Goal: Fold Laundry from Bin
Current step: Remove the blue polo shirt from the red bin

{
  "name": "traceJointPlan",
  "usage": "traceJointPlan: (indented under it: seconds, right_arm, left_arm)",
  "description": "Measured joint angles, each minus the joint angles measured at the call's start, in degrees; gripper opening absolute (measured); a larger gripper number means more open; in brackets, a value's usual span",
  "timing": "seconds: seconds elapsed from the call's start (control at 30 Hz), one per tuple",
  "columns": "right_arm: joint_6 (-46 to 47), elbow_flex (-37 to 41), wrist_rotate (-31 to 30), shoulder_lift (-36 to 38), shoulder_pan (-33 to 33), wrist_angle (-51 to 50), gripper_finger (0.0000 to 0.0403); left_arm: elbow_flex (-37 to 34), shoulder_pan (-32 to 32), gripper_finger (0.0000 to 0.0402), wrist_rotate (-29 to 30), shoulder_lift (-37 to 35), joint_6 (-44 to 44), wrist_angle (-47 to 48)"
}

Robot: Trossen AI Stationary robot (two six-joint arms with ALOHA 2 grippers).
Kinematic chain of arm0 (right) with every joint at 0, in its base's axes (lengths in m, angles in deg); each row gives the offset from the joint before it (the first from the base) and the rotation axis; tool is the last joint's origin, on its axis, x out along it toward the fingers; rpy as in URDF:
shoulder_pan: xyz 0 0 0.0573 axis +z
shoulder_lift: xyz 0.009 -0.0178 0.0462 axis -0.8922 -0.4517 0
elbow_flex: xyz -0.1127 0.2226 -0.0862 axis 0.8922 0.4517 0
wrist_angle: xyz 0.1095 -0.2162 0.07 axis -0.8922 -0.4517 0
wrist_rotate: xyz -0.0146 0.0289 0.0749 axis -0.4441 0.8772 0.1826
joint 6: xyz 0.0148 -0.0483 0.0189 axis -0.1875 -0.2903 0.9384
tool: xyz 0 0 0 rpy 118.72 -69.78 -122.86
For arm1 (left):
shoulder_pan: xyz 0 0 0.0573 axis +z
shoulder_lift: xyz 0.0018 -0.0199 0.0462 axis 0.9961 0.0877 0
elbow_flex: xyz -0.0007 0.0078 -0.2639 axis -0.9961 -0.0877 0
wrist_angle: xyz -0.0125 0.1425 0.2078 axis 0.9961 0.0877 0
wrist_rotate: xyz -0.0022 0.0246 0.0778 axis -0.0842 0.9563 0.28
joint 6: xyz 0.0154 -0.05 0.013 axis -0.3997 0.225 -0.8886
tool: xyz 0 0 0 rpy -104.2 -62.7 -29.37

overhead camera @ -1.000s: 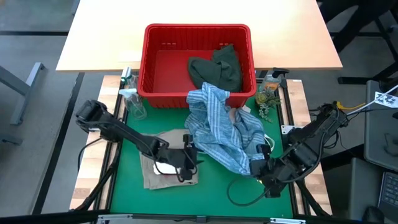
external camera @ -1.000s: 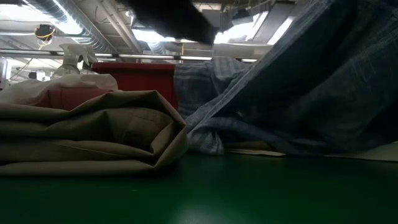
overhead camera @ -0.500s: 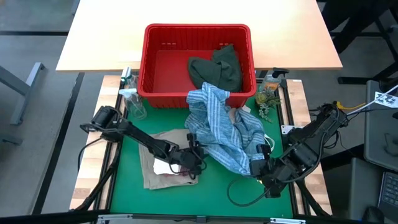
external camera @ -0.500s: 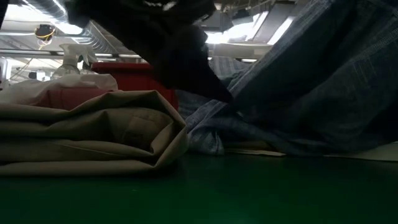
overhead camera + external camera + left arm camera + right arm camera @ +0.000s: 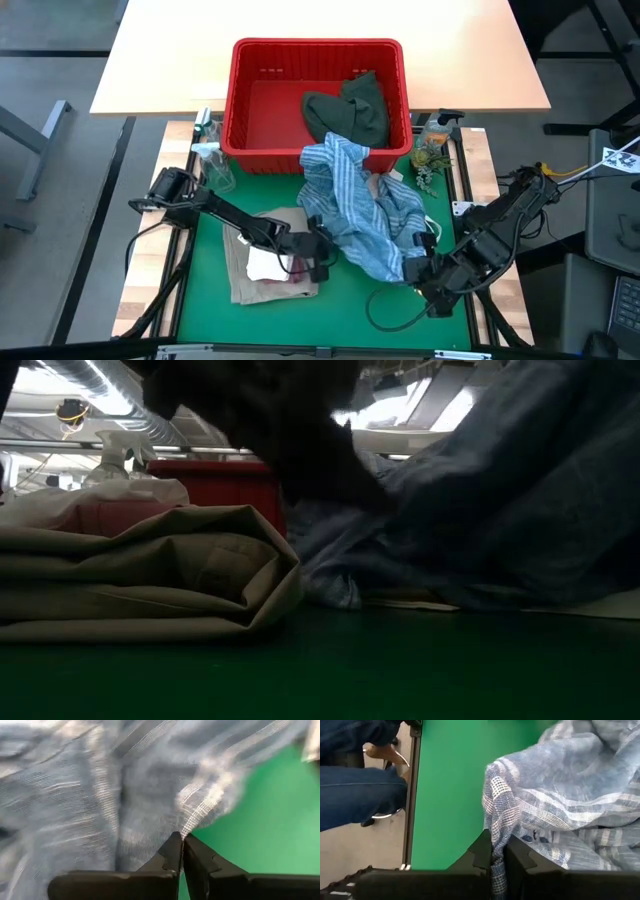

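The crumpled blue-white striped cotton shirt (image 5: 355,215) trails from the rim of the large red slotted plastic bin (image 5: 317,105) down onto the green counter (image 5: 350,300), its long axis running from the bin toward the near right corner. The left gripper (image 5: 181,851) meets its near-left edge, jaws pressed together on a fold of the hem. The right gripper (image 5: 496,851) holds the opposite low corner, jaws pinching striped cloth between them. With an arm on each side, spreading the shirt flat looks the likely next step.
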Motion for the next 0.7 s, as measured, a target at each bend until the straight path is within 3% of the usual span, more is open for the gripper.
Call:
traceJointPlan:
  seconds: [0.27, 0.53, 0.7]
  right_arm:
    - [5.2, 0.0, 0.9, 0.0, 9.0, 0.6, 0.0028]
    - [20.2, 0.0, -3.1, -0.7, 21.3, 1.5, 0.0014]
    - [28.3, 0.0, -3.9, -2.6, 28.6, 1.7, 0.0011]
  left_arm:
    - [9.2, -5.5, 0.0002, -9.3, -0.6, 3.0, -0.9]
    - [16.9, -13.1, 0.0002, -7.9, -0.6, 4.4, -1.0]
    - [18.4, -17.7, 0.0013, -4.0, -0.6, 4.4, -1.1]
